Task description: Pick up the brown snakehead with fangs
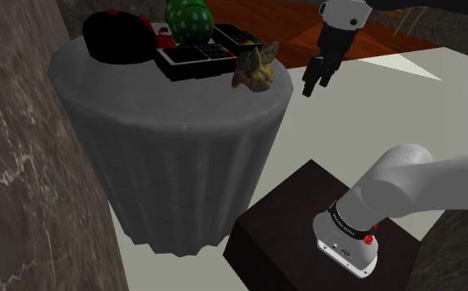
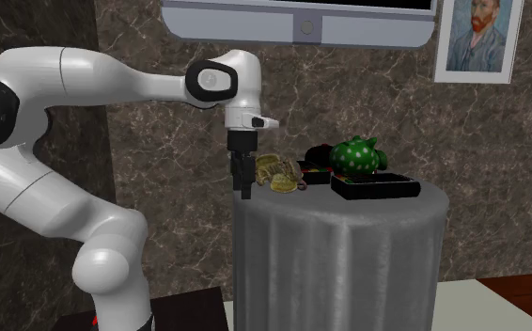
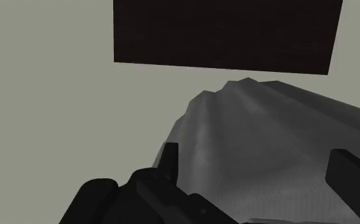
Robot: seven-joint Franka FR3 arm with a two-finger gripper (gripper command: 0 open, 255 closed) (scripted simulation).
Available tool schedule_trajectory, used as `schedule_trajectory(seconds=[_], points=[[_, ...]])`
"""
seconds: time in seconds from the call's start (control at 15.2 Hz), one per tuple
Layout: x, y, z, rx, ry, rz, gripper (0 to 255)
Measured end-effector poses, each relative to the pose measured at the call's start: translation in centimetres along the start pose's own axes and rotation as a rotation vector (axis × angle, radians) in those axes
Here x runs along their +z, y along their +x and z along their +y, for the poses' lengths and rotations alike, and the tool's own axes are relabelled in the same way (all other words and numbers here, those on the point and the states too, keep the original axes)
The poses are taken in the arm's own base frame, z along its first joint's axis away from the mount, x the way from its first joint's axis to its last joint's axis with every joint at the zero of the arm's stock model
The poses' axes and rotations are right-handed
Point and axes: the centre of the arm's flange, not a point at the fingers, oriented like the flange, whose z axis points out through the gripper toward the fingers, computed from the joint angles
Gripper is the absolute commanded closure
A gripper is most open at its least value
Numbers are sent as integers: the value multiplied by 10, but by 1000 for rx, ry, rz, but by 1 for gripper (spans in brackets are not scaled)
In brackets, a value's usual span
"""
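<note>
Cloth, grey and falling in folds, covers the round worktop down towards the pale floor. The snakehead, mottled tan and brown, lies on the cloth at the worktop's edge, on the side nearest the arm. Its fangs are too small to make out. It lies just beside the corner of a black tray with compartments. Behind the tray stands a green pot with white dots, and at the far edge of the worktop lies a black cap with red patches.

The end effector hangs outside the worktop's edge, near the snakehead but apart from it, with its fingers pointing down. In the second exterior view the end effector stands just beside the worktop's rim at about the height of the top, with the snakehead close by on the cloth. In the wrist view the two black fingers stand well apart with nothing clasped between them, so the end effector is open and empty. Beyond them are the cloth's folds, the floor and the dark stand. A monitor and a framed portrait hang on the marbled wall.
</note>
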Motion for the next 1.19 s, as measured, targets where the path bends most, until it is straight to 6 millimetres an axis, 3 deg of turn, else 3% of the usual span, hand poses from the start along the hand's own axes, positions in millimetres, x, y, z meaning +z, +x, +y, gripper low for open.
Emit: schedule_trajectory(seconds=[0.46,1.19], points=[[-18,32,-24,54,151,37,0],[-77,101,-58,172,479,117,0]])
